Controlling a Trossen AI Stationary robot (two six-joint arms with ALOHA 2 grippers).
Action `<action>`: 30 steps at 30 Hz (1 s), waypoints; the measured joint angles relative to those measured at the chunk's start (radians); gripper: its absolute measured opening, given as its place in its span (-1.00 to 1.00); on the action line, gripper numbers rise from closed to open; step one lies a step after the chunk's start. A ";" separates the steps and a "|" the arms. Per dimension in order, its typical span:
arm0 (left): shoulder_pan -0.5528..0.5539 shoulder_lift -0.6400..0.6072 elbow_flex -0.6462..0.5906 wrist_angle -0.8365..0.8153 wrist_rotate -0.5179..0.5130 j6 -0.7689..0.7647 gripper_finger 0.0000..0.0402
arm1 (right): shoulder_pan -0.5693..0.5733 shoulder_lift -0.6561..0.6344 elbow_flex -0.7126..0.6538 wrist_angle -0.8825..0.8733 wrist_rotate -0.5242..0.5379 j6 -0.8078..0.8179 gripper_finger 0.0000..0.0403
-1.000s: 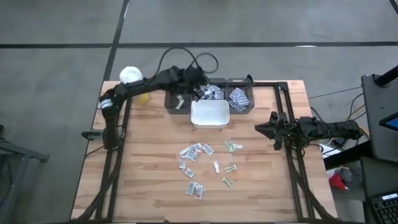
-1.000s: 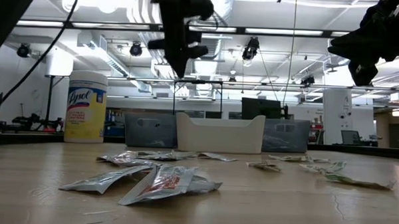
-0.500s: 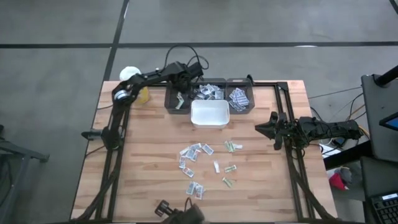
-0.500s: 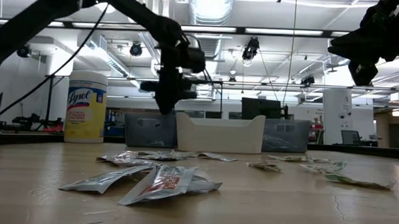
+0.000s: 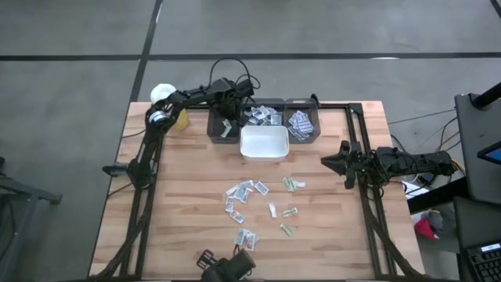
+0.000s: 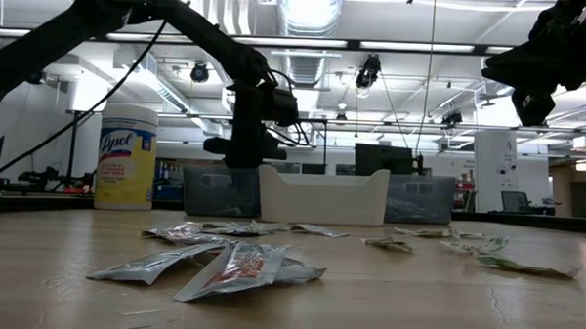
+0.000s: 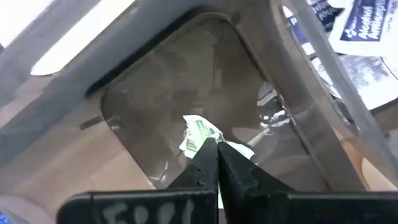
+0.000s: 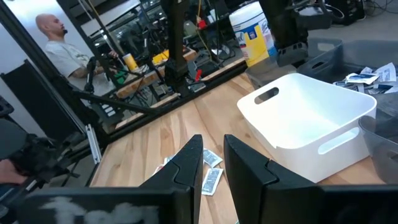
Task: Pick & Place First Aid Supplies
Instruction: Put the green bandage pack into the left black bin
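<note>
Your right gripper (image 8: 213,163) has its two dark fingers slightly apart, holding nothing. Past them you see a white bin (image 8: 308,118) on the wooden table (image 8: 149,137), a few packets (image 8: 211,177) by the fingertips, more packets in a grey tray (image 8: 364,78), and a person (image 8: 62,53) beyond the table.

**Tally on the tabletop**

Loose packets (image 5: 249,188) mid-tabletop: about fifteen, with more heaped in two bins, too many to count. Grey bins (image 5: 216,131) along the far edge: three. White bin (image 5: 264,143): one. Tub (image 5: 163,95): one. Arms (image 5: 407,164): two. Person (image 8: 62,53): one.
</note>
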 joint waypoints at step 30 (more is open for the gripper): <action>-0.249 -0.191 0.004 0.136 0.233 0.079 -0.52 | 0.000 0.000 0.000 0.000 0.000 0.000 -0.69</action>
